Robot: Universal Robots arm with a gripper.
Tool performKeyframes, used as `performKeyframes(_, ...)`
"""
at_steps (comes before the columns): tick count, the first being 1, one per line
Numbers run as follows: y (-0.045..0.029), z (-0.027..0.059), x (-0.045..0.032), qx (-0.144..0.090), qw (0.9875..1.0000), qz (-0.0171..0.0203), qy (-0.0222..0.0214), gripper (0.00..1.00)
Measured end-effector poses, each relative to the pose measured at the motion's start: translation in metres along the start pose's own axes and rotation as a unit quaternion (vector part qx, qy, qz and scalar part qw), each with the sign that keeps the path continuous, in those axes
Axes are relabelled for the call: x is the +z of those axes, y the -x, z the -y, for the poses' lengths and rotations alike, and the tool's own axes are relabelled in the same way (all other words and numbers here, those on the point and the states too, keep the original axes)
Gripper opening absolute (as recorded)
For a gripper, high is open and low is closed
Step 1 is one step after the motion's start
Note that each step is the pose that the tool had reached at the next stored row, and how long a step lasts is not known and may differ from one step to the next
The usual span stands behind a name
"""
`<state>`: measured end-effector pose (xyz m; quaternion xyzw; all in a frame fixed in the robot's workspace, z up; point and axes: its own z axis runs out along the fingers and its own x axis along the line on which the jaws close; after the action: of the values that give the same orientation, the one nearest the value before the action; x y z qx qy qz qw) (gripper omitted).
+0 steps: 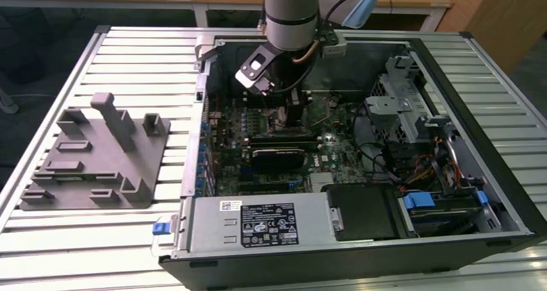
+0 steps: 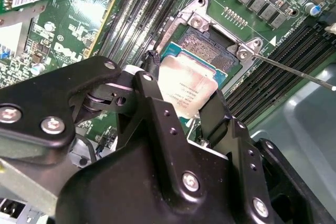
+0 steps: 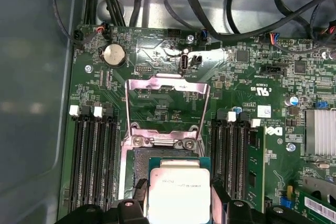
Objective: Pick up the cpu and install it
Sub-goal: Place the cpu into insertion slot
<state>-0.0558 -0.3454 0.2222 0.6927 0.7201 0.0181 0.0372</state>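
Note:
The cpu [image 2: 191, 85], a small square chip with a silvery top and a green edge, hangs slightly tilted just above the open socket [image 2: 210, 45] on the motherboard. My gripper [image 2: 184, 98] is shut on it, one black finger [image 2: 149, 80] against each of two opposite sides. In the first wrist view the cpu [image 3: 178, 192] covers most of the socket [image 3: 140, 163], and the metal load plate [image 3: 168, 103] stands flipped up beyond it. In the exterior view the arm [image 1: 291, 15] reaches down into the open computer case [image 1: 359, 156].
Memory slots [image 3: 94, 161] flank the socket on both sides. A thin socket lever [image 2: 294, 72] sticks out beside it. Black cables [image 3: 252, 19] run along the case wall. A large grey tray [image 1: 94, 156] with upright posts sits on the slatted table at the exterior view's left.

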Motion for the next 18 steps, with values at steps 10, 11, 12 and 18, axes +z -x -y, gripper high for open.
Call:
performKeyframes(10, -0.0065, 0.0003, 0.0066, 0.0, 1.0, 0.0016, -0.0001, 0.55)
performKeyframes(11, -0.0071, 0.0003, 0.0073, 0.0, 1.0, 0.002, 0.0, 0.55)
performKeyframes(12, -0.0077, 0.0003, 0.0079, 0.0, 1.0, 0.0025, 0.0, 0.55)
performKeyframes(18, -0.0106, 0.0005, 0.0125, 0.0, 1.0, 0.005, -0.0002, 0.55)
